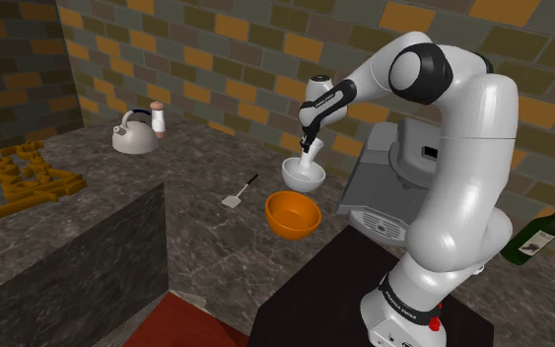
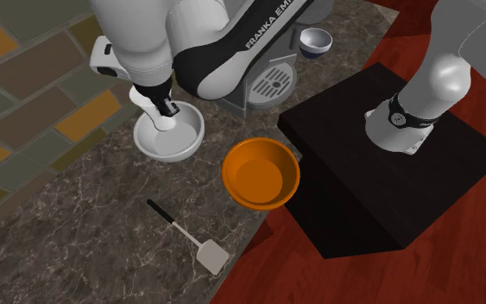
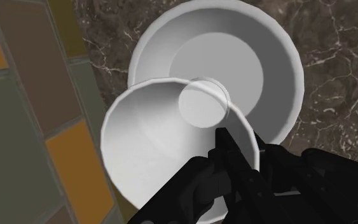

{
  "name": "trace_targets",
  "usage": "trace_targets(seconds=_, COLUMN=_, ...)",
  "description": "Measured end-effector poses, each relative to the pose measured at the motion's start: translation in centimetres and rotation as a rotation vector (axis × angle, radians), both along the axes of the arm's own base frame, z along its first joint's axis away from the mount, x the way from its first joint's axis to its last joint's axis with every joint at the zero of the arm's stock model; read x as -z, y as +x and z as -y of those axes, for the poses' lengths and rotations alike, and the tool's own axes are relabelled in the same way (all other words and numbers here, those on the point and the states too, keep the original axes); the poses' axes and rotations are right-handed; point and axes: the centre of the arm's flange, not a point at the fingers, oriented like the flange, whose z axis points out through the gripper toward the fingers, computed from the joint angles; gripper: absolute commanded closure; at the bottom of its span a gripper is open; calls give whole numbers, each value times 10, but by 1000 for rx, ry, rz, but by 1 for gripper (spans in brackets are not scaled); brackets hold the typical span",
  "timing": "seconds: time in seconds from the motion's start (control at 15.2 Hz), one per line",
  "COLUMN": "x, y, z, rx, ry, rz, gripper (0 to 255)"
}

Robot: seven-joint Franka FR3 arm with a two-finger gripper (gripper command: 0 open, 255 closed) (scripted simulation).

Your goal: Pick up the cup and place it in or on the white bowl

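My black gripper [image 1: 308,146] hangs directly over the white bowl [image 1: 303,177] on the dark marble counter, shut on a white cup [image 1: 311,155]. In the wrist view the fingers [image 3: 229,159] clasp the wall of the cup [image 3: 152,143], whose open mouth faces the camera, and the bowl [image 3: 269,54] lies just beyond it. From the second exterior view the cup [image 2: 167,126] sits low inside the rim of the bowl [image 2: 194,129] under the gripper [image 2: 164,112]. Whether the cup touches the bowl's floor I cannot tell.
An orange bowl [image 1: 293,214] stands beside the white one, with a spatula [image 1: 238,192] nearby. A grey coffee machine [image 1: 383,177] stands beside another small cup [image 2: 316,41]. A kettle [image 1: 134,133] and shaker [image 1: 158,119] stand at the back. A green bottle [image 1: 538,234] stands by the stand.
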Motion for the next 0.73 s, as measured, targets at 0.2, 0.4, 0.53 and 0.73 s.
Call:
trace_targets(seconds=0.2, x=14, y=-1, z=0, rx=0, ry=0, rz=0, gripper=255)
trace_targets(seconds=0.4, x=18, y=0, z=0, rx=0, ry=0, rz=0, gripper=255)
trace_targets(seconds=0.53, x=18, y=0, z=0, rx=0, ry=0, rz=0, gripper=255)
trace_targets(seconds=0.73, x=18, y=0, z=0, rx=0, ry=0, rz=1, gripper=0)
